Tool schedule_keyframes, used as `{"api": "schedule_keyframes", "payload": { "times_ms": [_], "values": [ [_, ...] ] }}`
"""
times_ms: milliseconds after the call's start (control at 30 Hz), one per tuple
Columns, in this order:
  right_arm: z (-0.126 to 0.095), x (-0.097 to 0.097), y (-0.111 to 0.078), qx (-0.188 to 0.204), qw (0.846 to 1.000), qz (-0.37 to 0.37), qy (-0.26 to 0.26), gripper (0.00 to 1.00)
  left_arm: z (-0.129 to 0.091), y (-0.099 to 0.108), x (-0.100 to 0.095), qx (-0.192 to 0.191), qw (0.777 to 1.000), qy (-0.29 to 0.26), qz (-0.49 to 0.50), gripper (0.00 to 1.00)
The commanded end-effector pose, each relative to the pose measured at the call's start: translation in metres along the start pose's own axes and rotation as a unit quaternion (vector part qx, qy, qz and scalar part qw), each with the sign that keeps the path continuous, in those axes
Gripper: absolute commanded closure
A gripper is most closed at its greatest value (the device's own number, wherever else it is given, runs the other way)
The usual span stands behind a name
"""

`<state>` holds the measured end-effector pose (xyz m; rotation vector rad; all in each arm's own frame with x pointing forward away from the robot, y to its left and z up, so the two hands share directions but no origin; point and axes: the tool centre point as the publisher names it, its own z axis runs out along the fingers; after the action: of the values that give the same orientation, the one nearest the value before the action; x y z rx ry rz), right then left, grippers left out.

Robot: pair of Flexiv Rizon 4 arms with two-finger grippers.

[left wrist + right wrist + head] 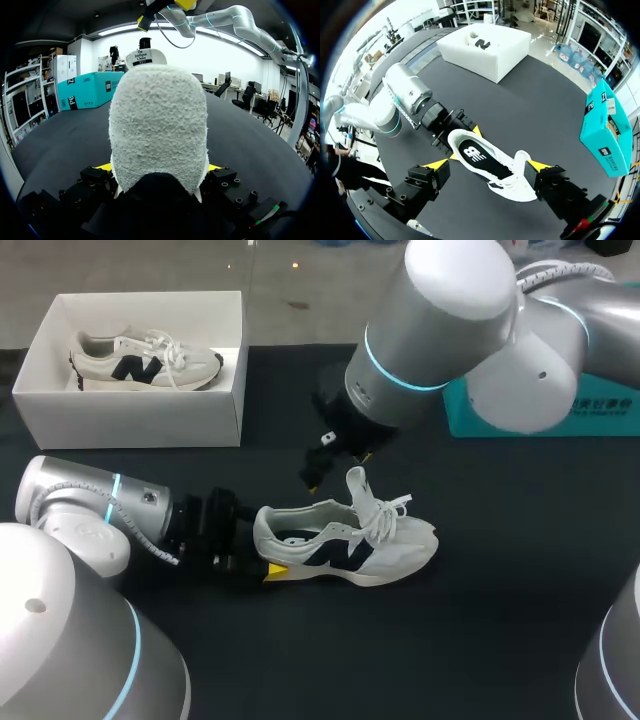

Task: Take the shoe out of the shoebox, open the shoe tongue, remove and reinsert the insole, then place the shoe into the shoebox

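Observation:
A white sneaker with a dark side logo lies on the black table, toe pointing right and tongue standing up. My left gripper is at its heel, one yellow tip on each side and touching it. From above, the dark insole shows inside the sneaker. My right gripper hangs open over the sneaker, its fingers spread wide and holding nothing; the head view shows this gripper just above the tongue. The white shoebox at the back left holds a second sneaker.
A teal carton stands at the back right, behind my right arm. The shoebox sits well apart from the sneaker on the table.

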<state>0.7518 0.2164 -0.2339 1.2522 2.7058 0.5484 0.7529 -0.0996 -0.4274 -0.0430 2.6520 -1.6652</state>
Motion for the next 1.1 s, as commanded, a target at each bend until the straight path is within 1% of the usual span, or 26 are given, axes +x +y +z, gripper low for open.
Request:
{"api": "schedule_keyframes", "payload": {
  "times_ms": [33, 500, 533, 567, 600, 633, 700, 733, 767, 867, 1100],
  "values": [
    [-0.002, -0.002, -0.011, -0.016, 0.926, -0.369, 0.074, 0.0, 0.001, 0.0, 0.001, 0.0, 1.0, 0.0, 0.0, 1.0],
    [-0.002, -0.002, -0.011, -0.016, 0.926, -0.369, 0.074, 0.0, 0.001, 0.0, 0.001, 0.0, 1.0, 0.0, 0.0, 1.0],
    [0.003, 0.0, -0.013, -0.015, 0.922, -0.381, 0.068, 0.0, 0.001, 0.0, 0.001, 0.0, 1.0, 0.0, 0.0, 1.0],
    [0.008, 0.0, -0.014, -0.027, 0.919, -0.386, 0.072, 0.0, 0.001, 0.0, 0.001, 0.0, 1.0, 0.0, 0.0, 1.0],
    [0.013, 0.002, -0.015, -0.028, 0.919, -0.384, 0.086, 0.0, 0.001, 0.0, 0.001, 0.0, 1.0, 0.0, 0.0, 1.0],
    [0.017, 0.002, -0.016, -0.037, 0.918, -0.385, 0.085, 0.06, 0.001, 0.0, 0.001, 0.0, 1.0, 0.0, 0.0, 1.0],
    [0.022, 0.005, -0.017, -0.048, 0.919, -0.381, 0.086, 1.0, 0.001, 0.0, 0.001, 0.0, 1.0, 0.0, 0.0, 1.0],
    [0.024, 0.005, -0.016, -0.055, 0.92, -0.378, 0.085, 1.0, 0.001, 0.0, 0.001, 0.0, 1.0, 0.0, 0.0, 1.0],
    [0.029, 0.003, -0.018, -0.052, 0.92, -0.379, 0.081, 1.0, 0.001, 0.0, 0.001, 0.0, 1.0, 0.0, 0.0, 1.0],
    [0.035, 0.002, -0.019, -0.061, 0.925, -0.366, 0.077, 1.0, 0.001, 0.0, 0.001, 0.0, 1.0, 0.0, 0.0, 1.0],
    [0.035, 0.002, -0.019, -0.061, 0.925, -0.366, 0.077, 1.0, 0.001, 0.0, 0.001, 0.0, 1.0, 0.0, 0.0, 1.0]
  ]
}}
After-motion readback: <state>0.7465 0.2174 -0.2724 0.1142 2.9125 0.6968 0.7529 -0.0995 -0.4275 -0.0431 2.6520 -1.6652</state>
